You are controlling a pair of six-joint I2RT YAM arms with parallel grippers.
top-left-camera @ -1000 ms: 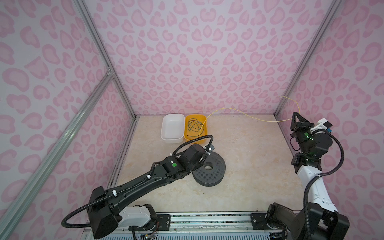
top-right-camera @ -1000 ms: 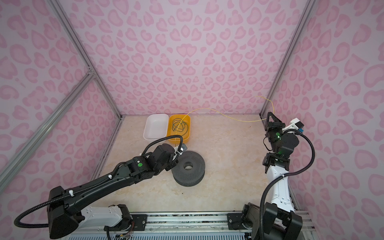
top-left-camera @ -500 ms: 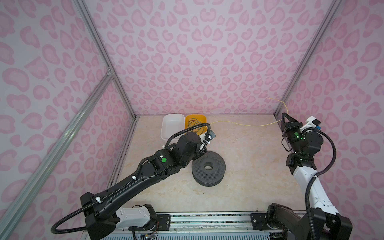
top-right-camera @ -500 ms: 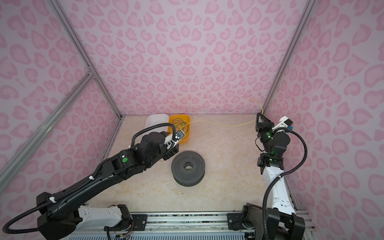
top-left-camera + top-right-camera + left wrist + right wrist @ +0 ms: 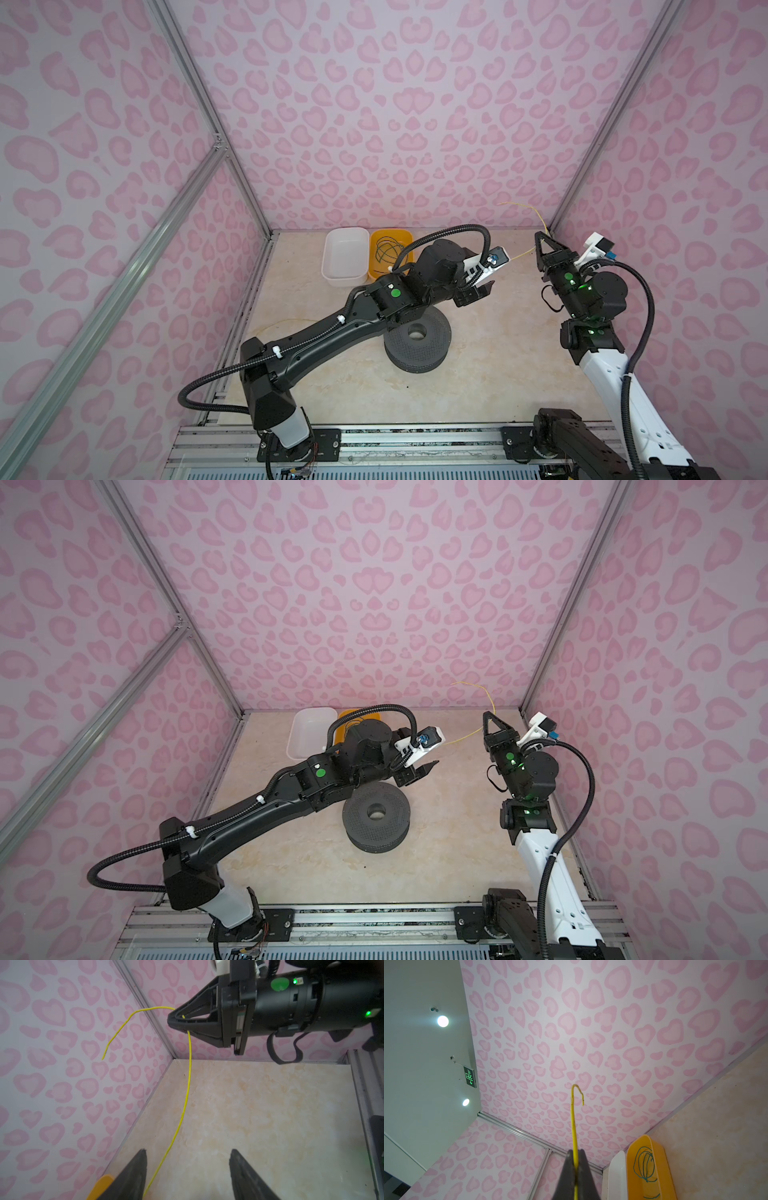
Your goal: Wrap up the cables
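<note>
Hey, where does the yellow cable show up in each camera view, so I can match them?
In a top view: yellow cable right of centre, strung up to the right gripper.
In a top view: the same span, nearer the middle.
Left wrist: curves down the middle into the open left gripper.
Right wrist: rises from the shut jaws, centre.
Shared landmark: orange tray.

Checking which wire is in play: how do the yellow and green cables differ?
The yellow cable is pinched in the shut right gripper; the green cable lies ungripped in the orange bin. The yellow cable runs in a long arc; the green cable is coiled. Both are thin wires.
</note>
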